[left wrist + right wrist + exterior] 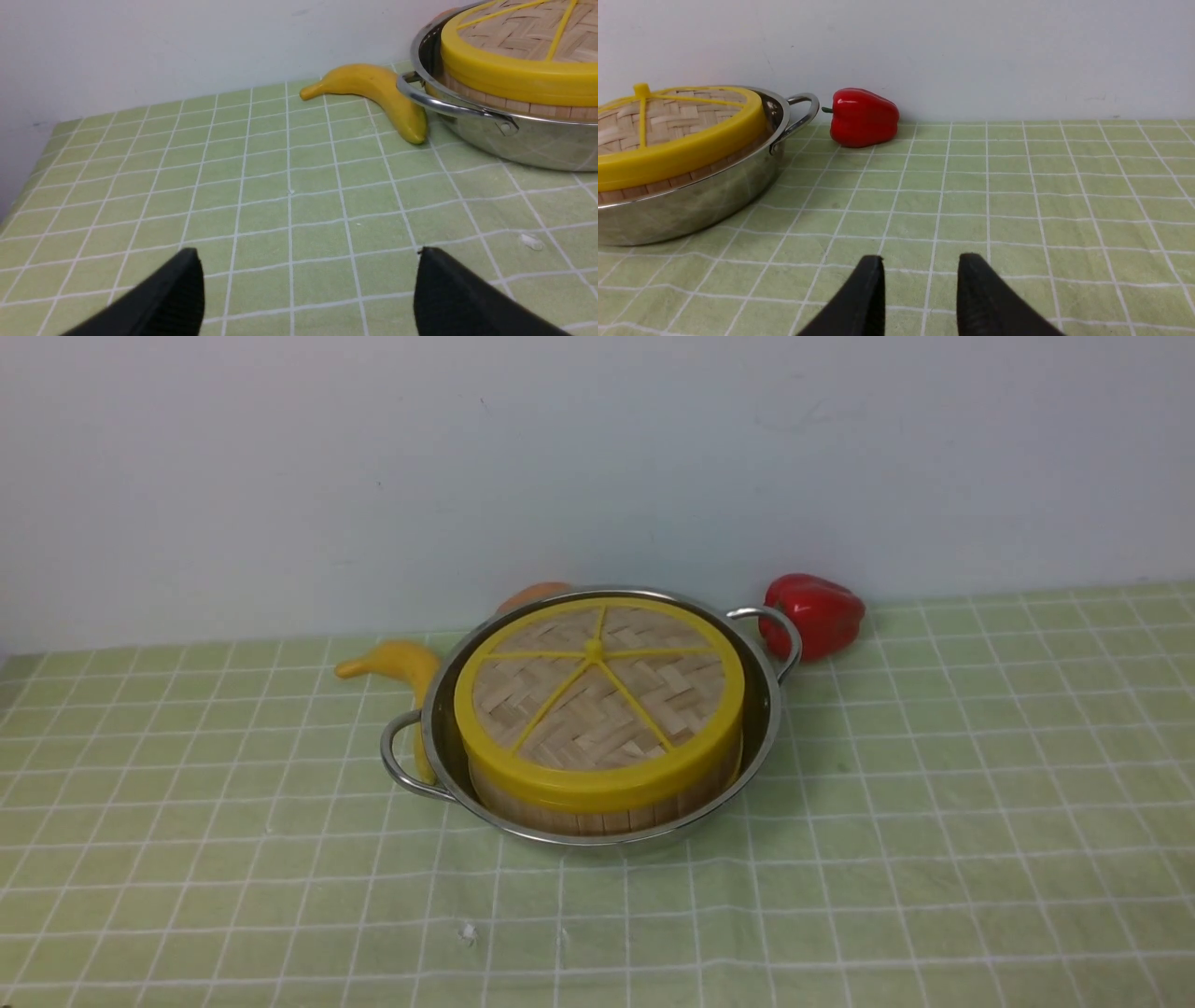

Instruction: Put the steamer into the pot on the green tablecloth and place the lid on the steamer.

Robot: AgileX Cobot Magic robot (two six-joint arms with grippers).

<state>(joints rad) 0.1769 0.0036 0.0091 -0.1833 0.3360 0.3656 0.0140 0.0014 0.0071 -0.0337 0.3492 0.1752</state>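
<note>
The steel pot (437,728) stands on the green tablecloth (934,859) near the back wall. Inside it sits the steamer (597,819), of which only the bamboo side shows below the lid (597,695). The woven lid with yellow rim and spokes lies on top of the steamer, slightly tilted. Neither gripper appears in the front view. My left gripper (306,252) hovers wide open over bare cloth, short of the pot (514,140). My right gripper (920,257) is open with nothing between its fingers, off to the side of the pot (691,205).
A yellow banana (397,663) lies against the pot's left handle. A red bell pepper (814,613) rests by the right handle at the wall. An orange object (534,595) peeks out behind the pot.
</note>
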